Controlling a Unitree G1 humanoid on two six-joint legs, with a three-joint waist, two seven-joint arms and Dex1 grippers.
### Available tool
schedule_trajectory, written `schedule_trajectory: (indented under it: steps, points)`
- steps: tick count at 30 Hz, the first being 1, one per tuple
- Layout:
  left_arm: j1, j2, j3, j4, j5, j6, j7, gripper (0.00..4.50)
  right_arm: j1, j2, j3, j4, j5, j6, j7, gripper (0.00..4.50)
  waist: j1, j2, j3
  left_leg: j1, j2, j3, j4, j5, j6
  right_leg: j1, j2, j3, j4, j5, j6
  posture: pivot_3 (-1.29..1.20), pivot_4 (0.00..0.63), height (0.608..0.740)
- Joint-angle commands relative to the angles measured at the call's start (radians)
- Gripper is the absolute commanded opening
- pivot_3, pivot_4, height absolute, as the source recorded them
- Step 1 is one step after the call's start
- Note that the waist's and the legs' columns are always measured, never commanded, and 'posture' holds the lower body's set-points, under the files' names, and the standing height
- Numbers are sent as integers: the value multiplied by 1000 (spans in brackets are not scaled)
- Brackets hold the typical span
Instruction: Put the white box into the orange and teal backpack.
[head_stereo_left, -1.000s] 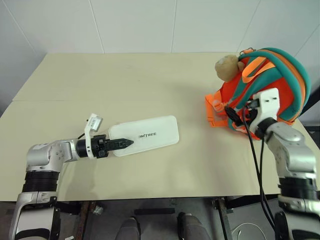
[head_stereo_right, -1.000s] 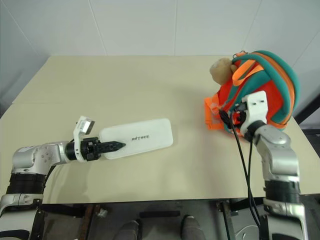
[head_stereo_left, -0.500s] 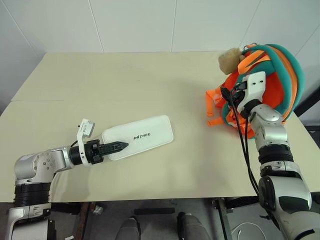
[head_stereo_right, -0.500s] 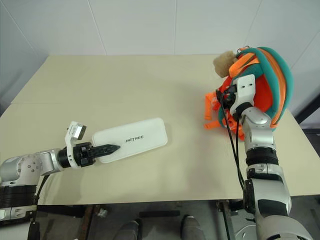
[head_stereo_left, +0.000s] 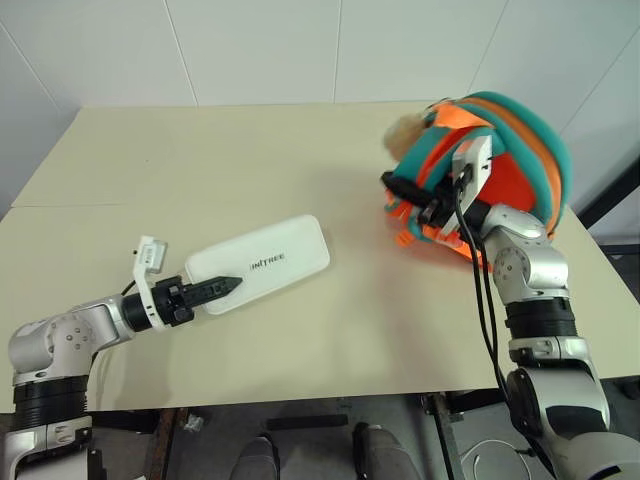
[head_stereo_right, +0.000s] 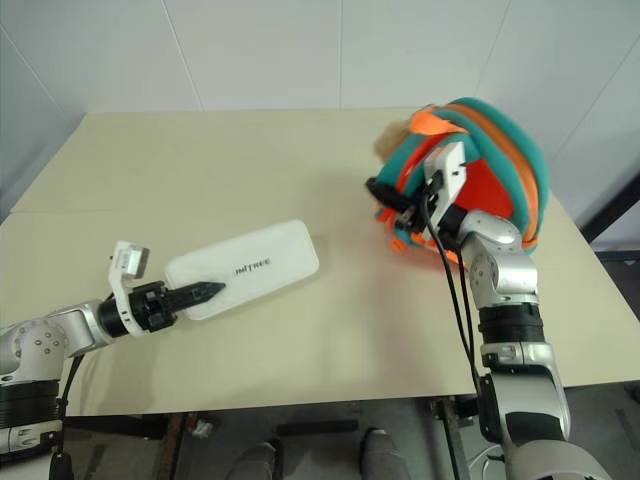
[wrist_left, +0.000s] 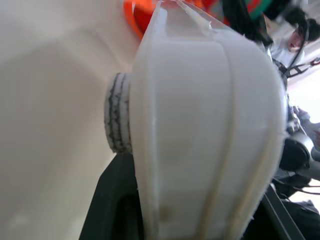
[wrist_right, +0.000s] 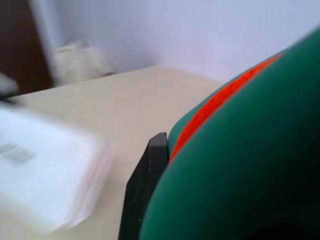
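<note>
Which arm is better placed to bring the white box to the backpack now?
Left: the left gripper already clamps the white box; the right gripper grips the backpack.

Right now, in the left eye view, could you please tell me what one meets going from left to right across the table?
left pincer shut on the near end of the white box → the white box → right pincer gripping a teal strap → orange and teal backpack.

One white box (head_stereo_left: 258, 263) is lying on one table (head_stereo_left: 300, 180). One orange and teal backpack (head_stereo_left: 500, 160) is sitting there too, and two grippers are showing, the left gripper (head_stereo_left: 215, 287) and the right gripper (head_stereo_left: 405, 190).
</note>
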Motion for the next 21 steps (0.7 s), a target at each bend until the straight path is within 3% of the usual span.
schedule_trajectory:
  steps: [1, 5, 10, 15, 18, 21]
  points:
    - [5, 47, 43, -2, -11, -50, -19, 1278, 20, -68, 40, -261, 212, 274, 135, 11, 3, 0, 0, 0, 0, 0, 0, 0, 0, 0, 0, 0, 0, 0, 0, 0, 150, 740]
    - [34, 84, 71, 16, -13, -74, -26, 1278, 26, -140, 34, -391, 369, 482, 189, 11, 1, 0, 0, 0, 0, 0, 0, -1, 0, -1, 0, 0, -1, -1, -2, 0, 150, 740]
    - [111, 89, 192, -26, -73, -96, -28, 1278, -11, -290, 10, -420, 483, 650, 298, 11, 7, 0, 0, -1, 0, 0, 0, -2, 0, -1, 0, -1, -2, -2, -3, 0, 150, 740]
    - [183, 79, 204, -134, -90, -126, -27, 1278, 1, -356, 51, -373, 439, 645, 365, 11, 14, -1, 0, -1, 0, 1, 0, -3, 0, -1, 0, -1, -4, -6, -10, 0, 150, 740]
    - [159, 32, 239, -201, -144, -192, -36, 1278, 17, -353, 87, -357, 398, 614, 392, 11, 24, -1, 0, -1, 0, 1, 1, -3, 0, -1, 0, -1, -4, -6, -10, 0, 150, 740]
    - [163, 45, 221, -250, -163, -191, -35, 1278, 18, -354, 112, -347, 376, 601, 418, 11, 29, -1, 0, -2, 0, 1, 2, -3, 0, -1, 0, -1, -4, -5, -9, 0, 150, 740]
